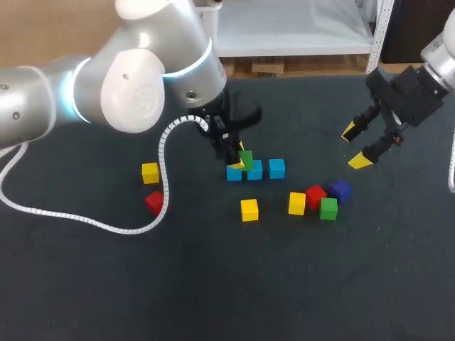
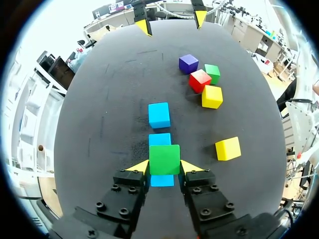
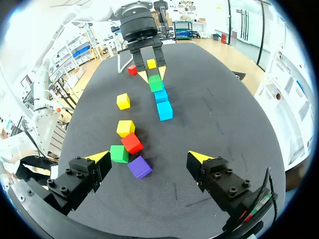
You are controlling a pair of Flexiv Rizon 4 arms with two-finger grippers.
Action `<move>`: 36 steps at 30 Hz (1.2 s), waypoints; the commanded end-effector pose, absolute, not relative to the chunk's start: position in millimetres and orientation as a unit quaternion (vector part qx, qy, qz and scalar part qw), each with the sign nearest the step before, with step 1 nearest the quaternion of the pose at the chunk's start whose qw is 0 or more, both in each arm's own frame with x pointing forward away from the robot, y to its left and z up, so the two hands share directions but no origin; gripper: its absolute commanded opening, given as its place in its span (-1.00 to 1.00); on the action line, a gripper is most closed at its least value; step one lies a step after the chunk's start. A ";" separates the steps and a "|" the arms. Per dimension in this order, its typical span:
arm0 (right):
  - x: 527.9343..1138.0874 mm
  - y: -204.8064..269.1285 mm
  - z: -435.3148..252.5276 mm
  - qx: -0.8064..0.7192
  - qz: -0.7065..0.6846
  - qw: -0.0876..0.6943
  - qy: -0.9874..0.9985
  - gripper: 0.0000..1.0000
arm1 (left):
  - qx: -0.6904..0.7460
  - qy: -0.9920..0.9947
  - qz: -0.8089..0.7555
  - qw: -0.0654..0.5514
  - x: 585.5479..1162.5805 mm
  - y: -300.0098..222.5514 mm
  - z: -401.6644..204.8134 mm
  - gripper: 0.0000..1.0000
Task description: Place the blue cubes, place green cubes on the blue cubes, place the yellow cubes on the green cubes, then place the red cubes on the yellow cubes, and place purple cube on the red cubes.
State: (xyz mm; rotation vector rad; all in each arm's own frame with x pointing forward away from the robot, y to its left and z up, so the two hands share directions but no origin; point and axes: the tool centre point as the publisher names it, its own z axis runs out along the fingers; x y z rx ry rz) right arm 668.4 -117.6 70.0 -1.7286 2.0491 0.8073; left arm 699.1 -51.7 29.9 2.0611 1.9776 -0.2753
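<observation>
Gripping hand: left hand (image 2: 164, 166) closed on a green cube (image 2: 164, 157), one finger each side.
Green cube: over two blue cubes (image 1: 256, 171) a small gap apart; contact unclear.
Third blue cube (image 1: 276, 168): just right of that pair.
Right hand (image 1: 361, 145): open, empty, above the bench's (image 1: 213, 298) far right.

The table (image 1: 234, 291) is covered from edge to edge in a dark charcoal, matte, cloth-like surface, flecked with pale lint and a few faint scuff marks. Light falls evenly from above, casting only short, soft shadows and no glare.
</observation>
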 end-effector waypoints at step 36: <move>668.7 -117.5 69.7 -0.608 0.284 0.171 0.721 1.00 | 0.709 0.686 -0.098 0.132 703.0 -51.1 27.5 -0.58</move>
